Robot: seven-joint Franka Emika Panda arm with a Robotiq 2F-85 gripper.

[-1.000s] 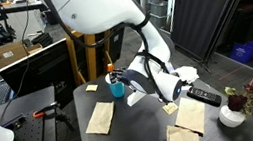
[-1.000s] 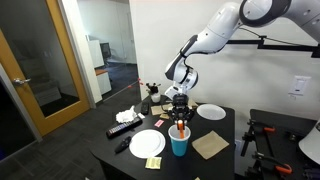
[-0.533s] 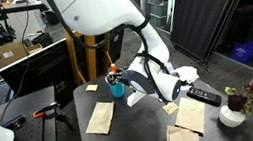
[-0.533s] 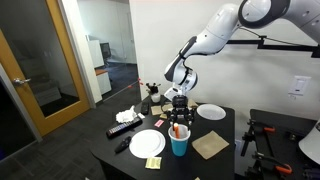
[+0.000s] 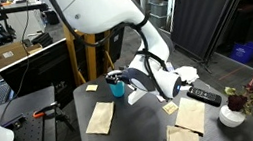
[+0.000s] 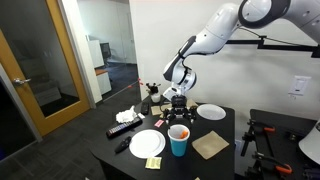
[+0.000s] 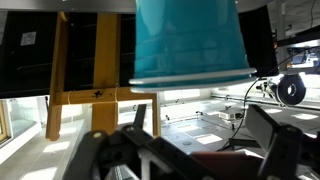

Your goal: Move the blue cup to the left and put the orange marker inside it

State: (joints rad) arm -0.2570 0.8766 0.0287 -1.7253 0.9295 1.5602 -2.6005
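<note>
The blue cup [image 5: 117,87] [image 6: 179,141] stands upright on the dark table in both exterior views. In the wrist view, which is upside down, it fills the top [image 7: 187,40]. A bit of orange shows at the cup's mouth [image 6: 179,130]; I take it for the orange marker, the rest hidden inside the cup. My gripper [image 5: 118,75] [image 6: 178,108] [image 7: 200,140] hangs just above the rim. Its jaws stand wide open with nothing between them.
Two white plates [image 6: 147,143] [image 6: 211,111] lie beside the cup. Black remotes [image 6: 124,128] [image 5: 203,96], brown paper napkins [image 5: 100,117] [image 5: 190,117] and a white vase with flowers [image 5: 236,113] share the table. A clamp stand [image 5: 42,115] sits off its edge.
The jaws have opened from nearly shut to wide. The orange marker, held upright over the cup before, has dropped down into it. The arm has hardly moved.
</note>
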